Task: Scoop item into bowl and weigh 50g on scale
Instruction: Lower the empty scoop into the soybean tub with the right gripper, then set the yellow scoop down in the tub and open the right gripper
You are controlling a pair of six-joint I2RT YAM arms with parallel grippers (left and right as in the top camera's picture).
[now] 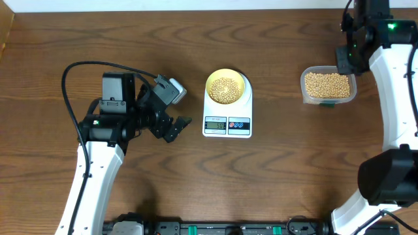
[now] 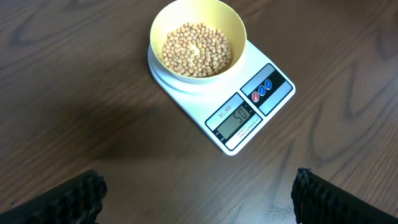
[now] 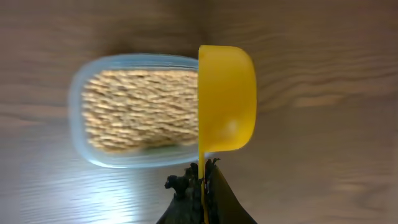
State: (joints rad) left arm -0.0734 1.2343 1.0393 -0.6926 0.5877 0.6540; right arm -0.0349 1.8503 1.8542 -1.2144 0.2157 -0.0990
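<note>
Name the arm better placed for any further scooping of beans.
Right: the right gripper grips the yellow plastic scoop at the clear container of tan beans; the left gripper is open and empty.

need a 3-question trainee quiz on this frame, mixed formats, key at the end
1. True or false: the pale yellow bowl of soybeans stands beside the white scale, not on it.
2. What does the right gripper hold? A) the bowl B) a yellow scoop C) nothing
3. Fill in: the scale's display reads ___.

Key:
1. False. The bowl stands on the scale's platform.
2. B. The gripper is shut on the scoop's handle.
3. 50
</note>
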